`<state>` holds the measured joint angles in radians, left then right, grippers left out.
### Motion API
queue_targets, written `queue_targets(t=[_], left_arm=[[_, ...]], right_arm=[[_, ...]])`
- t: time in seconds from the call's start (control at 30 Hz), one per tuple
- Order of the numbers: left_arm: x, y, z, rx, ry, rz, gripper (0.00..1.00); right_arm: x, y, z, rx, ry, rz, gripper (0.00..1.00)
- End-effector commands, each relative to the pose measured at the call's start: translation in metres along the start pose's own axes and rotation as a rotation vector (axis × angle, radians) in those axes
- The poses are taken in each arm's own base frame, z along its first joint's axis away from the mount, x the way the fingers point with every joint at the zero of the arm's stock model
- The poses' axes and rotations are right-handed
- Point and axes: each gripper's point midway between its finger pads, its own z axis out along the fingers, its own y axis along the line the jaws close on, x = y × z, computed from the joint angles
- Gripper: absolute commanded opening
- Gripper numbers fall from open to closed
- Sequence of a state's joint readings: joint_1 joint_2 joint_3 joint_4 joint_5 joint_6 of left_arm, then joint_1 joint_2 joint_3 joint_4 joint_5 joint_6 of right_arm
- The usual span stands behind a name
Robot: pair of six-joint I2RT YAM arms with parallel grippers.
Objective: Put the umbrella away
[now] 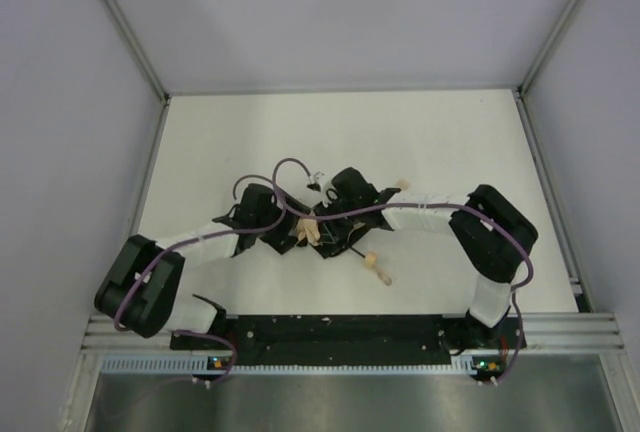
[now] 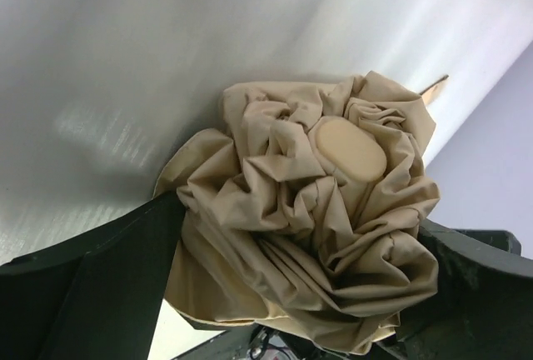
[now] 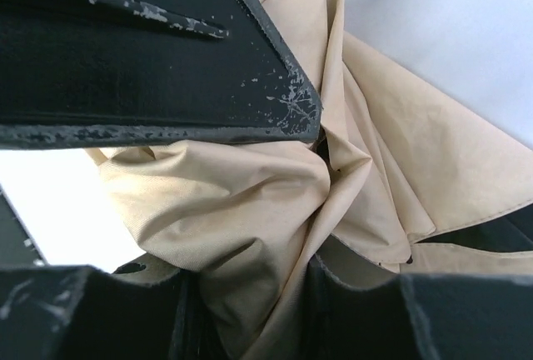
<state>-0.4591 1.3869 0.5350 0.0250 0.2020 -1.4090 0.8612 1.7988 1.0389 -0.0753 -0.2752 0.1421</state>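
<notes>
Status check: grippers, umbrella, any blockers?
Left gripper open, straddling bunched umbrella. Right gripper shut on it. Arms hide most from above.

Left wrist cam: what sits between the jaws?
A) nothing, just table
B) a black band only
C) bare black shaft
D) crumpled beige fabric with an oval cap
D: in the left wrist view the umbrella, a crumpled beige bundle with an oval cap in its middle, fills the gap between the jaws.
</notes>
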Motion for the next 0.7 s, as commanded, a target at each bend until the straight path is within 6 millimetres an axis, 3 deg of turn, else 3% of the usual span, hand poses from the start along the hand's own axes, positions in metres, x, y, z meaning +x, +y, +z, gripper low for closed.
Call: queue_targets(t=[0.0, 0.13, 0.27, 0.37, 0.43, 0.5, 0.63, 0.67], left_arm=[[0.016, 0.005, -0.001, 0.027, 0.052, 0.023, 0.99], [0.025, 0.004, 0.009, 0.025, 0.07, 0.017, 0.98], [0.032, -0.002, 0.019, 0.06, 0.098, 0.003, 0.87], [0.034, -0.015, 0.021, 0.114, 0.11, -0.003, 0.62], [0.032, -0.021, 0.02, 0.129, 0.104, 0.0, 0.35], [0.031, -0.03, 0.018, 0.155, 0.104, 0.02, 0.13], [0.028, -0.04, 0.015, 0.171, 0.101, 0.052, 0.0], [0.027, -0.042, 0.015, 0.174, 0.097, 0.056, 0.0]], right_arm=[[-0.021, 0.022, -0.021, -0.192, -0.062, 0.092, 0.0], [-0.042, 0.044, -0.029, -0.332, -0.098, 0.121, 0.0], [-0.058, 0.05, -0.036, -0.43, -0.127, 0.191, 0.0], [-0.062, 0.051, -0.035, -0.484, -0.111, 0.22, 0.0], [-0.064, 0.051, -0.039, -0.491, -0.108, 0.221, 0.0], [-0.065, 0.052, -0.044, -0.515, -0.104, 0.224, 0.0], [-0.064, 0.046, -0.048, -0.468, -0.085, 0.241, 0.0], [-0.06, 0.039, -0.048, -0.41, -0.062, 0.256, 0.11]])
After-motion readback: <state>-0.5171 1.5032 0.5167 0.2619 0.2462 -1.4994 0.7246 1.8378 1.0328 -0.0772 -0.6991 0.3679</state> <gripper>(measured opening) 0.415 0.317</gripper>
